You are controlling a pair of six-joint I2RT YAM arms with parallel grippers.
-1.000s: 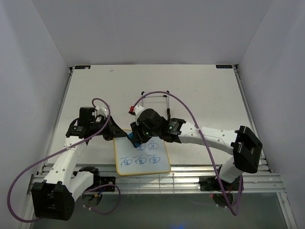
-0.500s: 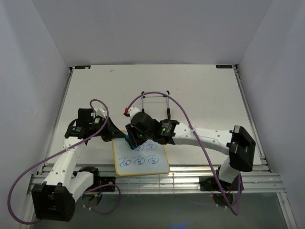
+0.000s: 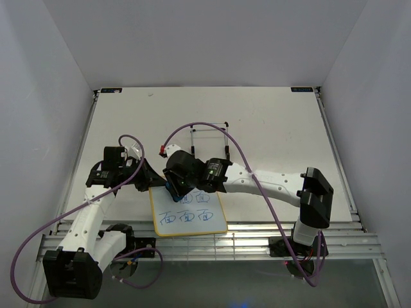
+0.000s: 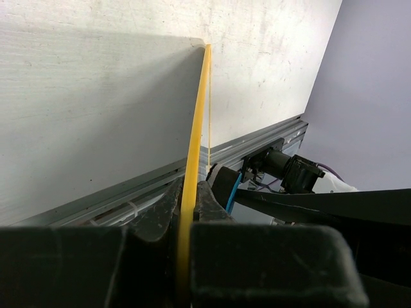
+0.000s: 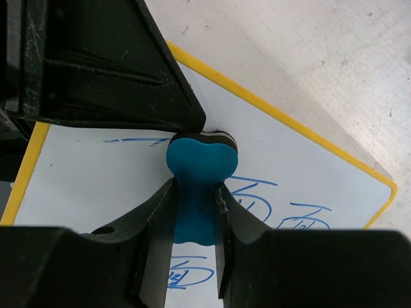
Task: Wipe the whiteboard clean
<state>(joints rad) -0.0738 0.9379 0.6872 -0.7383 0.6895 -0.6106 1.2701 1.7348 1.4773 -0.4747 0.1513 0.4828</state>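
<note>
The whiteboard [image 3: 217,222] lies at the table's near edge, yellow-framed, with rows of blue marks. My left gripper [image 3: 149,181] is shut on its upper left corner; in the left wrist view the yellow frame edge [image 4: 196,122] runs between the jaws of my left gripper [image 4: 187,196]. My right gripper [image 3: 172,188] is shut on the blue-and-black eraser [image 5: 198,168] and presses it onto the board's top left area. In the right wrist view my right gripper [image 5: 194,192] has blue marks of the whiteboard [image 5: 302,173] to its right and below. The black left fingers [image 5: 96,64] sit just above the eraser.
A thin black wire easel stand [image 3: 210,126] stands behind the arms at mid table. A slotted metal rail [image 3: 270,230] runs along the table's near edge under the board. Purple cables [image 3: 244,157] loop over both arms.
My right gripper has slid the eraser leftwards along the board's top row. The board and my left gripper have shifted slightly left.
</note>
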